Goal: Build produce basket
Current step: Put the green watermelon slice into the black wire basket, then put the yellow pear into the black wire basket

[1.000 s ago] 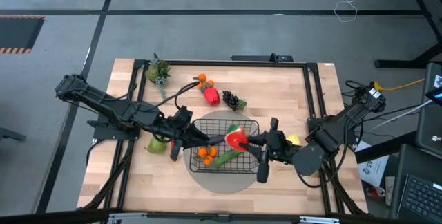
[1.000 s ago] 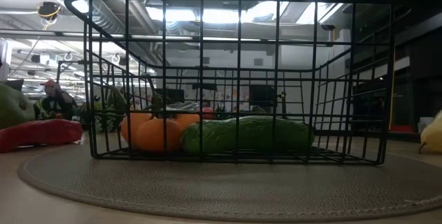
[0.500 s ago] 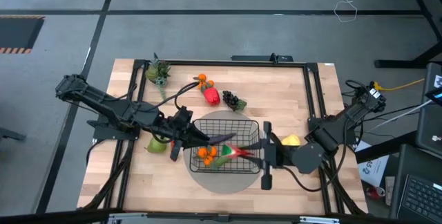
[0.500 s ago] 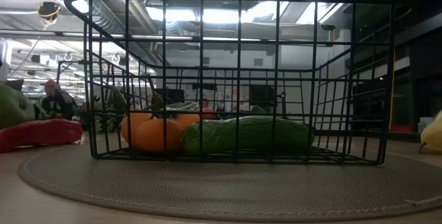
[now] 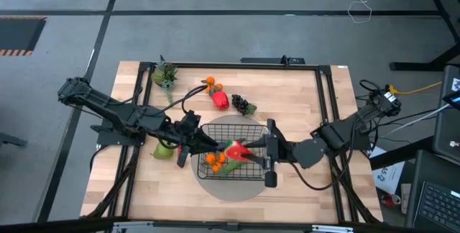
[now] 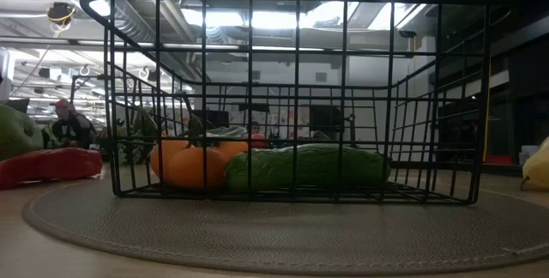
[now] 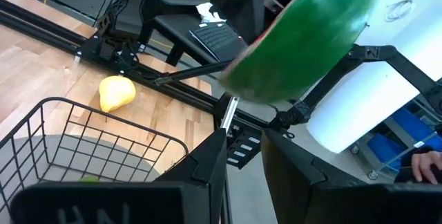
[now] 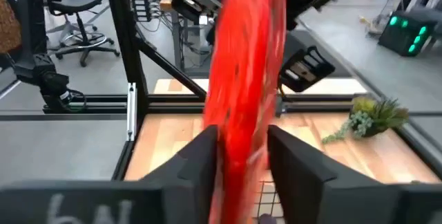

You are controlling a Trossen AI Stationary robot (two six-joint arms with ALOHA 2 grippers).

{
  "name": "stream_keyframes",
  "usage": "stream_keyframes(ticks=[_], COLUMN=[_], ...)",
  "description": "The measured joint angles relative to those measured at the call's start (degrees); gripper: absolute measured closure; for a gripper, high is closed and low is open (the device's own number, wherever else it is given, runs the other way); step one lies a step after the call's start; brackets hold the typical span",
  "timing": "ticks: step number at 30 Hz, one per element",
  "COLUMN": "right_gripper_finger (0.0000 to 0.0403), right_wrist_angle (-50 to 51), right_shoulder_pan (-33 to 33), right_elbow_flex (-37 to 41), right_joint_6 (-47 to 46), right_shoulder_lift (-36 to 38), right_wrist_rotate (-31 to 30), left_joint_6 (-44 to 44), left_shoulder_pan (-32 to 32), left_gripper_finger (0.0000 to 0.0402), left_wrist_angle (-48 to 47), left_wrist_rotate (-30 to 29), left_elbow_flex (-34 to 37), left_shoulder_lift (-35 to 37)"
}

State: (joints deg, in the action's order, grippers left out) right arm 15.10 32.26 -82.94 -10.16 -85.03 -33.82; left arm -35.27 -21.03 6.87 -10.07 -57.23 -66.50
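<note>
The black wire basket (image 5: 215,126) stands on a grey round mat (image 5: 233,190). A few oranges (image 5: 214,160) and a green cucumber (image 5: 231,166) lie on its floor, as the low view shows for the oranges (image 6: 190,163) and the cucumber (image 6: 309,168). My right gripper (image 5: 253,152) is over the basket's middle, shut on a red toy slice with a green rind (image 5: 233,149). My left gripper (image 5: 205,147) waits at the basket's left rim, its fingers a little apart, and holds nothing. In the left wrist view the green rind (image 7: 304,37) fills the space ahead of it. My right gripper pinches the red slice (image 8: 245,113) between its two fingers (image 8: 200,151), one on each flat red face. It comes about level from the table's right side. The slice is lifted clear above the basket's floor and stands on edge in the hold.
A yellow fruit (image 7: 116,92) lies on the wood right of the basket. A green fruit (image 5: 165,149) and a red chili (image 6: 47,165) lie on its left. Toward the far edge are a red pepper (image 5: 220,101), dark grapes (image 5: 243,105), small oranges (image 5: 209,84) and a leafy sprig (image 5: 164,75).
My right gripper has carried the red slice slightly toward the table's left, above the basket. The slice has turned about in the hold. The basket and the produce in it have stayed in place.
</note>
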Motion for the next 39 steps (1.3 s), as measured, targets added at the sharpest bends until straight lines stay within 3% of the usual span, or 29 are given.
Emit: stream_keyframes(ticks=[8,19,25,29,34,39], right_gripper_finger=[0.0200,0.0200,0.0202,0.0202,0.0202,0.0202], right_wrist_angle=[1.2,1.1,2.5,15.0,36.0,56.3], right_shoulder_pan=[-2.0,-2.1,-2.1,-2.1,-1.2,0.5], right_elbow_flex=[0.0,0.0,0.0,0.0,0.0,0.0], right_joint_6=[-3.5,-4.9,-11.1,-18.7,-39.1,-52.8], right_shoulder_lift=[0.0,0.0,0.3,4.2,11.8,16.0], right_wrist_rotate=[2.0,1.8,-7.8,-7.7,-6.2,-1.4], left_joint_6=[-0.1,-0.1,-0.1,-0.1,-0.2,-0.2], left_shoulder_pan=[0.0,0.0,0.0,0.0,-0.5,-0.5], left_gripper_finger=[0.0315,0.0314,0.0314,0.0315,0.0314,0.0315], left_wrist_angle=[0.0,0.0,0.0,0.0,-0.3,-0.8], left_wrist_rotate=[-1.4,-1.4,-1.5,-1.5,-1.5,-1.5], left_elbow_flex=[0.0,0.0,0.0,0.0,0.1,0.1], left_shoulder_lift=[0.0,0.0,0.0,0.0,0.0,0.0])
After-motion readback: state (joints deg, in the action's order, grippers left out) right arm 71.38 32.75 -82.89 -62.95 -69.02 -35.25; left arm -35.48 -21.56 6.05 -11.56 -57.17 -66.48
